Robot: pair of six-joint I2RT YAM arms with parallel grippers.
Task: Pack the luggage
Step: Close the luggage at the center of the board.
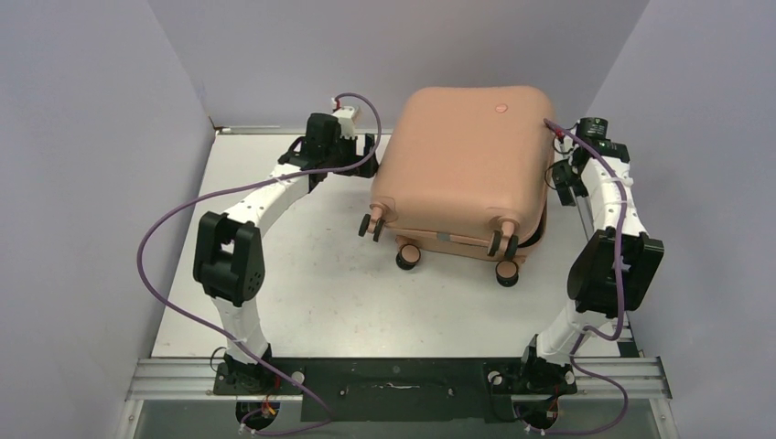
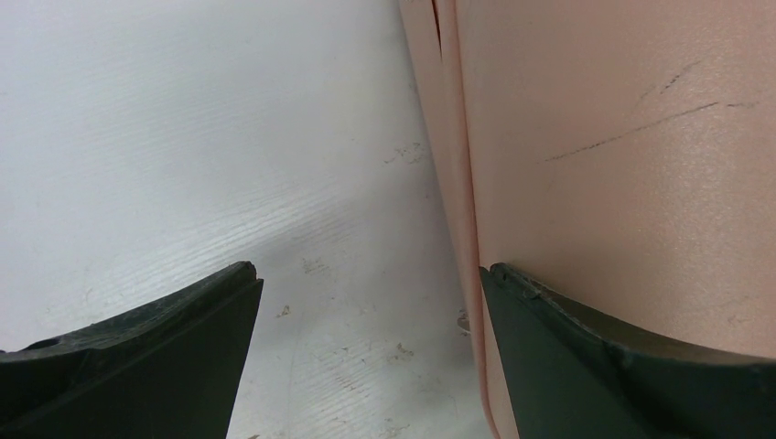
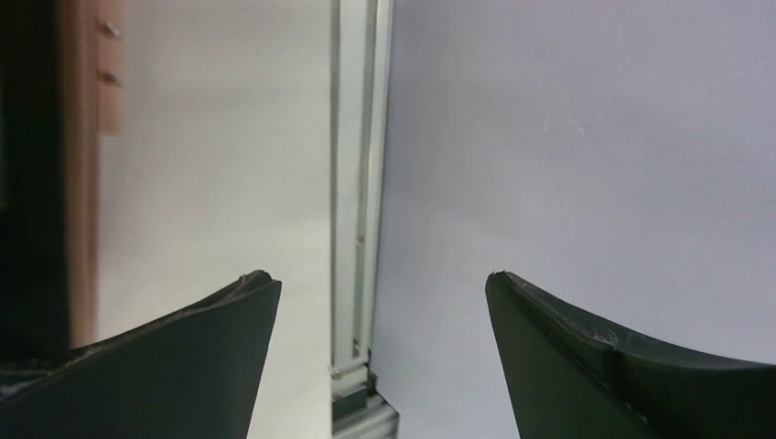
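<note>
Salmon-pink luggage [image 1: 462, 165] lies just right of centre, toward the back of the white surface [image 1: 302, 274], its caster wheels [image 1: 407, 256] facing the arm bases. From above, the left claw [image 1: 364, 148] sits just beside its left flank and the right claw [image 1: 560, 181] beside its right.

Left wrist: the claw is released, nothing between its fingers [image 2: 165, 357], with the pink shell by the right one.

Right wrist: the claw is spread, grasping nothing. A metal rail [image 3: 357, 183] and grey wall [image 3: 595, 137] lie beyond.

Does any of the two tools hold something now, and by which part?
Nothing is held. The left tool stands open beside the suitcase, not closed on it; the right tool is open and empty.
</note>
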